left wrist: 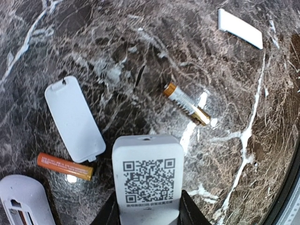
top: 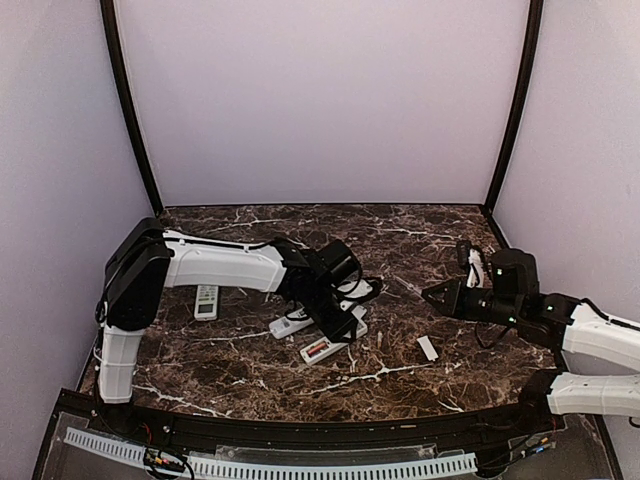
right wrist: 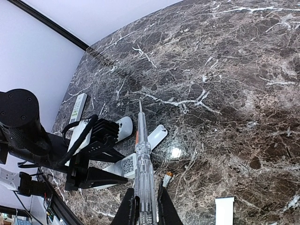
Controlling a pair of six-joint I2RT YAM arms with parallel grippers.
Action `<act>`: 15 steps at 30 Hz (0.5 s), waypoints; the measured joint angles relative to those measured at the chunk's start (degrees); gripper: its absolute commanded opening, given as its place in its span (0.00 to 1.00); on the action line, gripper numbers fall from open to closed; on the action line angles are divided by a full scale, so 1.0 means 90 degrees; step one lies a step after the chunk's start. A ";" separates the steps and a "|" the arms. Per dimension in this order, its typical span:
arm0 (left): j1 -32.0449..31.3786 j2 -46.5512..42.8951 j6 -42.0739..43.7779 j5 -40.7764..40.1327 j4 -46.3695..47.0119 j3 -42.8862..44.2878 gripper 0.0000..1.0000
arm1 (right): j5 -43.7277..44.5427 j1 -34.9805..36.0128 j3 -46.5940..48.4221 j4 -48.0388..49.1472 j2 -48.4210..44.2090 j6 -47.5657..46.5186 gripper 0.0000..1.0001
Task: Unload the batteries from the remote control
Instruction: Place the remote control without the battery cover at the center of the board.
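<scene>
- Bottom centre of the left wrist view, the left gripper [left wrist: 149,212] clamps a remote [left wrist: 147,161] with a QR code.
- Lower left lies the orange battery [left wrist: 64,166], print unreadable; silver battery [left wrist: 186,103] mid-frame, bare table [left wrist: 140,47] around it.
- The right gripper [right wrist: 145,211] grasps a screwdriver [right wrist: 142,154]; open marble beyond.

We see a robot lab booth: plain pale walls [top: 320,100] and black posts [top: 128,110] enclosing a marble-patterned tabletop [top: 420,225].
</scene>
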 measured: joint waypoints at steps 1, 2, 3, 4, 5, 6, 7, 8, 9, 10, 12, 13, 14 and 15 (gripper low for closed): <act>0.0010 0.0005 0.0097 0.0046 0.0034 0.0032 0.22 | 0.0015 0.0000 0.0007 -0.0005 0.0000 0.0002 0.00; 0.0019 0.0015 0.0204 0.0107 0.0073 0.0073 0.22 | 0.0027 0.0000 0.0012 -0.0012 0.0002 0.0005 0.00; 0.0019 0.0036 0.0299 0.0155 0.0109 0.0124 0.22 | 0.0032 -0.0002 0.0015 -0.0012 0.0007 0.0007 0.00; 0.0019 0.0075 0.0389 0.0206 0.0131 0.0192 0.22 | 0.0044 -0.0005 0.0019 -0.0012 0.0017 0.0007 0.00; 0.0019 0.0126 0.0461 0.0255 0.0148 0.0270 0.22 | 0.0046 -0.0005 0.0022 -0.0019 0.0032 0.0010 0.00; 0.0019 0.0192 0.0534 0.0296 0.0170 0.0350 0.22 | 0.0049 -0.0005 0.0029 -0.0032 0.0044 0.0007 0.00; 0.0019 0.0250 0.0588 0.0328 0.0177 0.0401 0.22 | 0.0049 -0.0005 0.0036 -0.0051 0.0044 0.0005 0.00; 0.0019 0.0316 0.0641 0.0379 0.0182 0.0457 0.22 | 0.0049 -0.0005 0.0053 -0.0083 0.0049 0.0002 0.00; 0.0019 0.0376 0.0695 0.0410 0.0187 0.0488 0.23 | 0.0051 -0.0005 0.0080 -0.0114 0.0049 -0.0002 0.00; 0.0019 0.0427 0.0741 0.0440 0.0177 0.0510 0.23 | 0.0061 -0.0005 0.0107 -0.0151 0.0049 -0.0005 0.00; 0.0019 0.0500 0.0799 0.0478 0.0151 0.0566 0.23 | 0.0075 -0.0005 0.0136 -0.0187 0.0039 -0.0007 0.00; 0.0019 0.0520 0.0823 0.0491 0.0146 0.0583 0.25 | 0.0090 -0.0005 0.0136 -0.0209 0.0024 -0.0007 0.00; 0.0019 0.0534 0.0843 0.0493 0.0138 0.0595 0.27 | 0.0095 -0.0005 0.0136 -0.0236 0.0015 -0.0005 0.00; 0.0019 0.0549 0.0862 0.0495 0.0119 0.0617 0.27 | 0.0097 -0.0005 0.0136 -0.0257 0.0012 -0.0005 0.00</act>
